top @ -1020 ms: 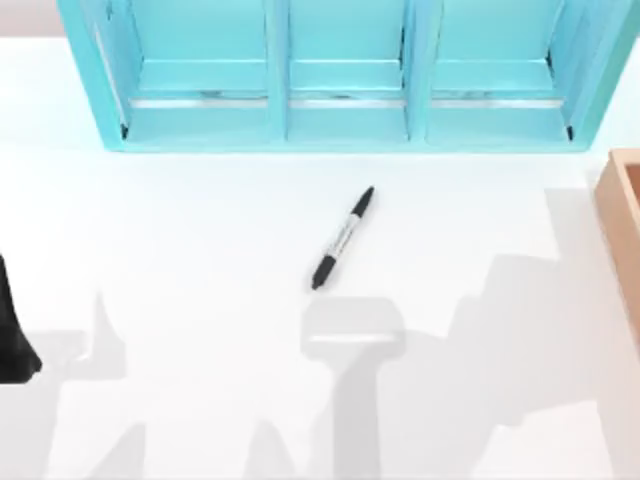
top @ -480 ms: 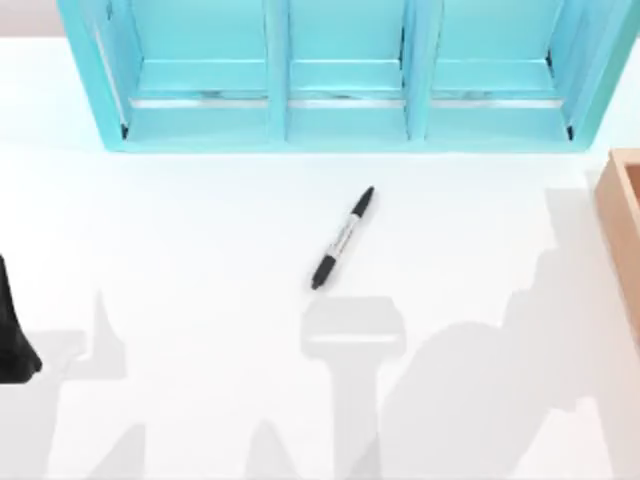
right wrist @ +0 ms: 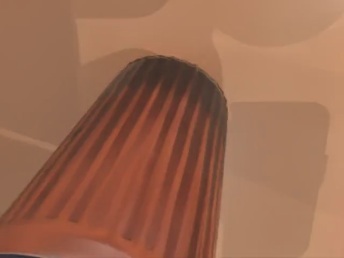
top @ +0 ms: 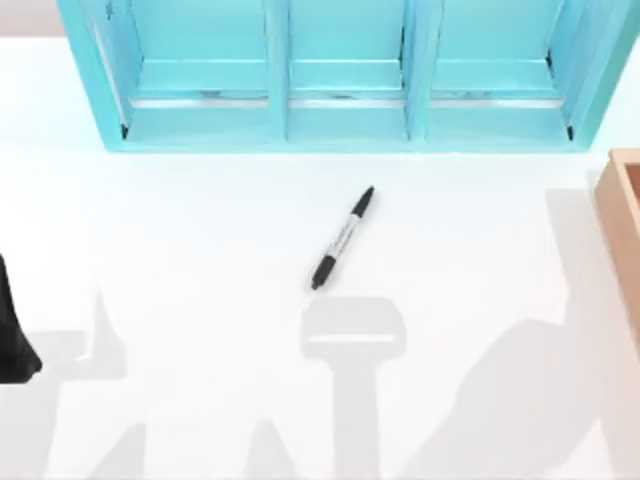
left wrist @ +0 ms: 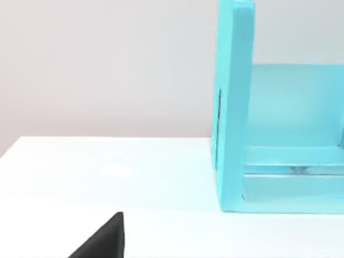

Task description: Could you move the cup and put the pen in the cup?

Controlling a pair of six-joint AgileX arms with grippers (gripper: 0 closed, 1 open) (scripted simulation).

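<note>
One pen lies diagonally (uncapped? no) before the teal shelf.

— Carrying surface? White table, plain and smooth, crossed by soft grey shadows along the near side.

— Lying on it? Near the middle, the pen, flat and slanted, black at both ends, pale barrel between, one end toward the shelf, the other toward the near edge.

— At the far edge? A turquoise shelf unit, standing on the tabletop, split into three open compartments; from the left wrist camera, one end panel upright on the white surface.

— At the right edge? A tan wooden box, partly cut off, well apart from the pen.
</note>
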